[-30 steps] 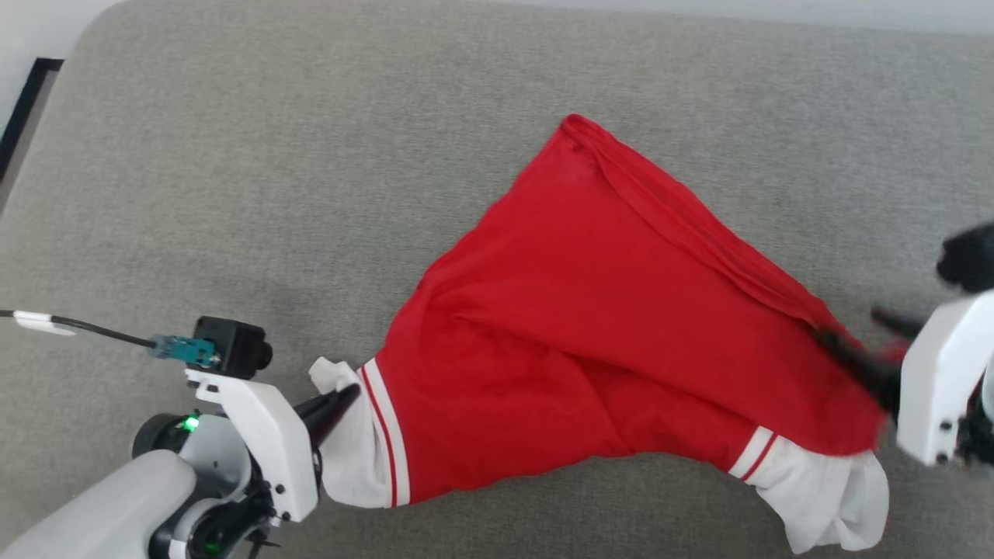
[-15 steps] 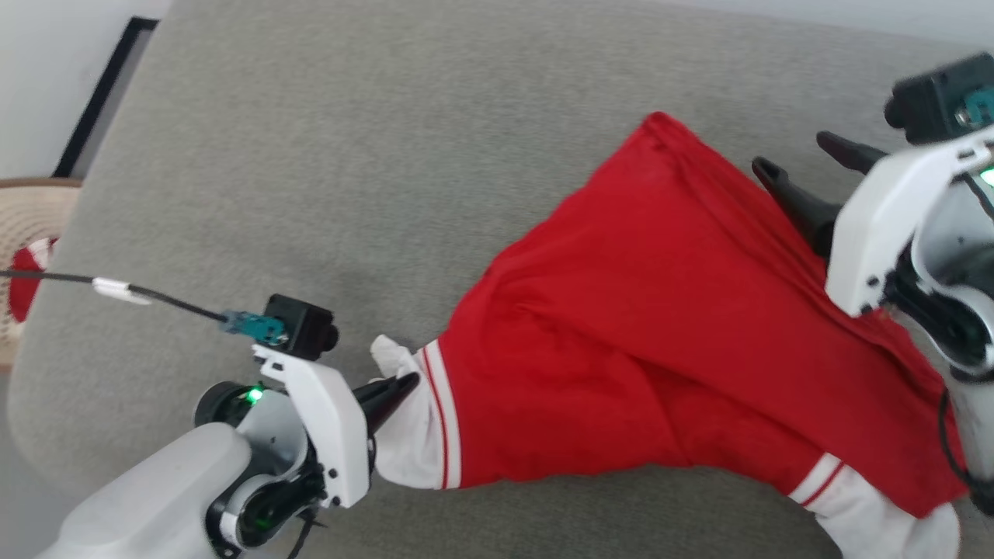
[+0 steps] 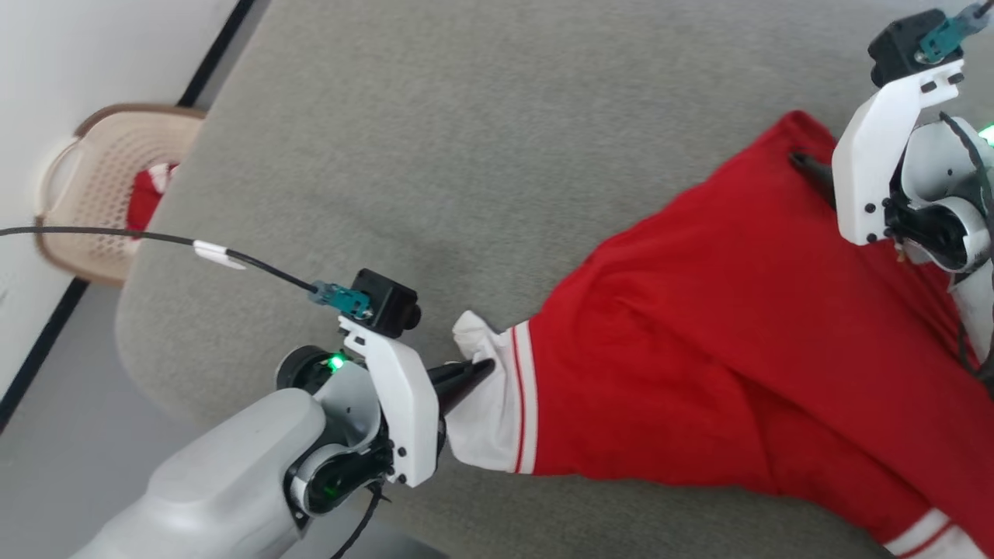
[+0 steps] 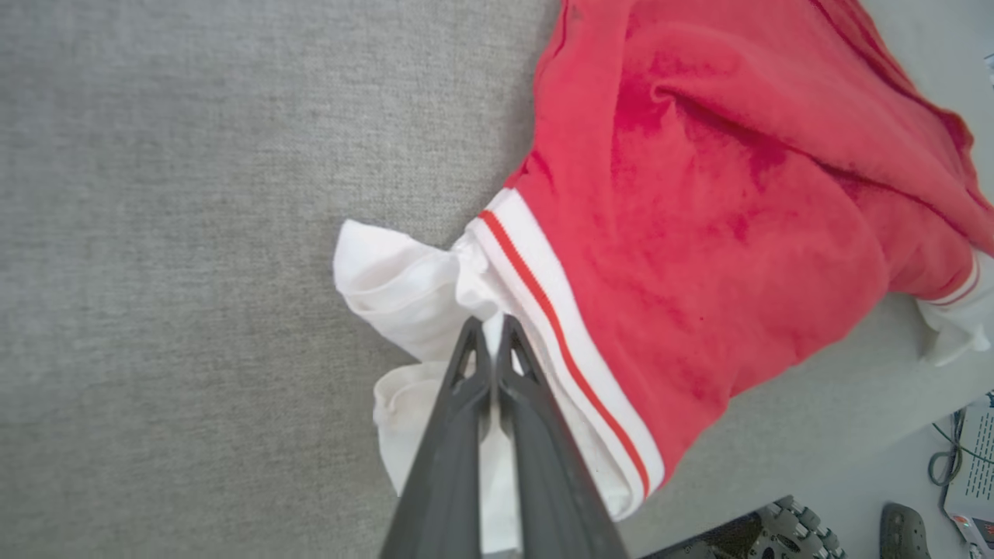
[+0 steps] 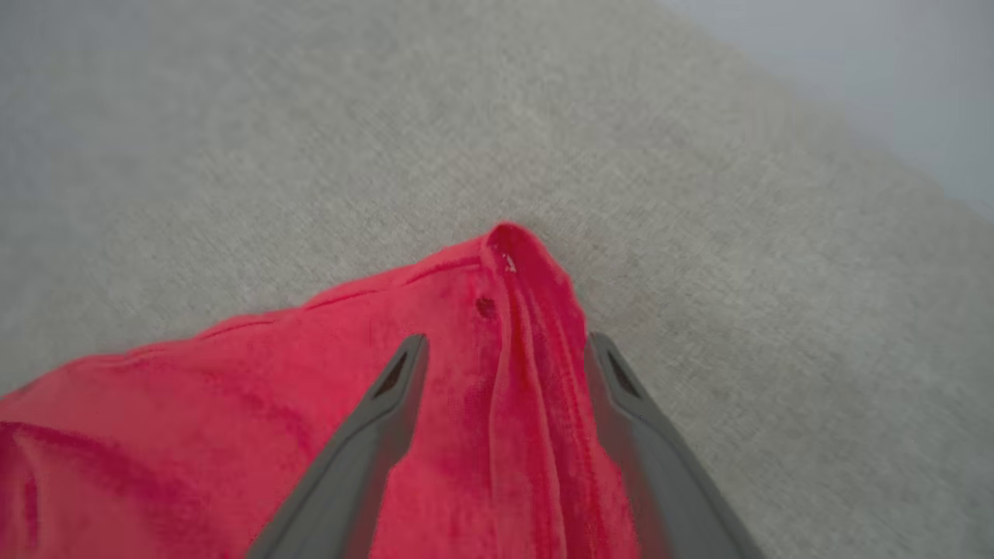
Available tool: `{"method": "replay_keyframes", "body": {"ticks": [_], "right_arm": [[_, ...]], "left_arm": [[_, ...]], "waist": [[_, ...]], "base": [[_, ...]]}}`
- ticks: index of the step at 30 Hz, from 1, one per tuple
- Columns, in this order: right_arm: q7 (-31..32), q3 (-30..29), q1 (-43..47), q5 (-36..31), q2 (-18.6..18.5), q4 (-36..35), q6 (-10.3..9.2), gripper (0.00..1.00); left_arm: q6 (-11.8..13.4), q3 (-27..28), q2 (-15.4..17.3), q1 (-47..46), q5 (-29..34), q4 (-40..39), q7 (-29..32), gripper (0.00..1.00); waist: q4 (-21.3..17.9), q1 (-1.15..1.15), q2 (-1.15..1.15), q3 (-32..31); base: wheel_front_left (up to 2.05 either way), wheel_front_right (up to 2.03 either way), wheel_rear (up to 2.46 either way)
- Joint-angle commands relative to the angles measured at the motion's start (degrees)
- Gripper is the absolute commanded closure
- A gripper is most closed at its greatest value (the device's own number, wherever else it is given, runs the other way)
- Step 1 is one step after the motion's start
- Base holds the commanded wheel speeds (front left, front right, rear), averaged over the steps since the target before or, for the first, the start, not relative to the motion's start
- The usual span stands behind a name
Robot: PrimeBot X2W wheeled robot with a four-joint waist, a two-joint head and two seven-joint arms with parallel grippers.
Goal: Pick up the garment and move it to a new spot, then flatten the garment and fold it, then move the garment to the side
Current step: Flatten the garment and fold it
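From the head view, the garment (image 3: 699, 349) lies spread on the grey cloth-covered surface (image 3: 466, 140). Its long axis runs from a bunched hem corner at 1 o'clock down to the sleeves along the bottom. The left gripper (image 3: 474, 373) has its jaws pinched on the white sleeve (image 3: 485, 419) at 7 o'clock. The right gripper (image 3: 811, 167) sits over the hem corner, and its white mount hides most of the jaws. The surface's near edge passes just under the garment, with a rounded corner at 8 o'clock. There is open cloth from 10 to 12 o'clock. A beige basket (image 3: 85, 194) stands on the floor (image 3: 70, 435) at 9 o'clock.

In the left wrist view, the left gripper (image 4: 489, 326) is clamped tight on crumpled sleeve cloth. The red body (image 4: 699, 233) fans toward 2 o'clock, and the other sleeve (image 4: 951, 334) shows at 3 o'clock by the surface edge.

In the right wrist view, the right gripper (image 5: 505, 345) has its jaws spread wide, straddling the folded hem ridge that points to 12 o'clock. I cannot tell whether they touch the cloth. A small hole (image 5: 485, 307) sits just beside that ridge, and bare surface lies beyond it.
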Motion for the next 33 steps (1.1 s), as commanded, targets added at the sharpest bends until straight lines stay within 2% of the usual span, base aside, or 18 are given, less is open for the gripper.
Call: {"method": "replay_keyframes", "body": {"ticks": [1,7,13,14,15,21,28,33], "right_arm": [[0.4,1.2,-1.2,0.2,-0.6,1.7,0.0,0.0],[1.9,6.7,-2.9,1.3,-1.5,13.1,0.0,0.0],[10.1,14.8,0.9,6.2,-0.9,20.9,0.2,0.01],[10.7,15.2,0.5,6.9,-1.1,21.1,0.2,0.98],[11.2,15.7,-0.2,7.7,-1.5,21.0,0.2,1.0],[7.6,17.6,-6.5,11.1,-4.3,15.4,-0.01,1.0],[3.2,18.7,-11.6,14.6,-7.4,7.0,0.0,1.0],[1.4,17.8,-11.7,15.7,-9.2,3.9,-0.01,1.0]], "left_arm": [[-0.6,-0.3,-0.7,-1.1,0.2,0.6,-0.3,1.0],[-2.5,-1.0,-3.3,-2.4,0.4,3.8,-0.6,1.0],[-3.7,-1.3,-4.4,-3.3,-0.1,6.6,-1.0,1.0],[-3.9,-1.2,-4.3,-3.4,-0.2,6.9,-1.1,1.0],[-4.0,-1.1,-4.2,-3.6,-0.5,7.3,-1.1,1.0],[-4.4,-0.2,-1.6,-5.5,-1.3,8.1,0.0,1.0],[-4.0,1.5,4.5,-10.4,-0.7,6.5,3.6,1.0],[-3.1,2.5,8.3,-14.0,-0.1,5.1,6.5,1.0]], "waist": [[1.9,0.0,0.0,1.2],[4.6,0.0,0.0,2.9],[5.0,0.0,0.0,3.3],[4.8,0.0,0.0,3.3],[4.6,0.0,0.0,3.3],[1.8,0.0,0.0,2.6],[-3.4,0.0,0.0,0.4],[-6.7,0.0,0.0,-1.2]], "base": [[0.0,0.0,0.0],[0.0,0.0,0.0],[0.0,0.0,0.0],[0.0,0.0,0.0],[0.0,0.0,0.0],[0.0,0.0,0.0],[0.0,0.0,0.0],[0.0,0.0,0.0]]}}
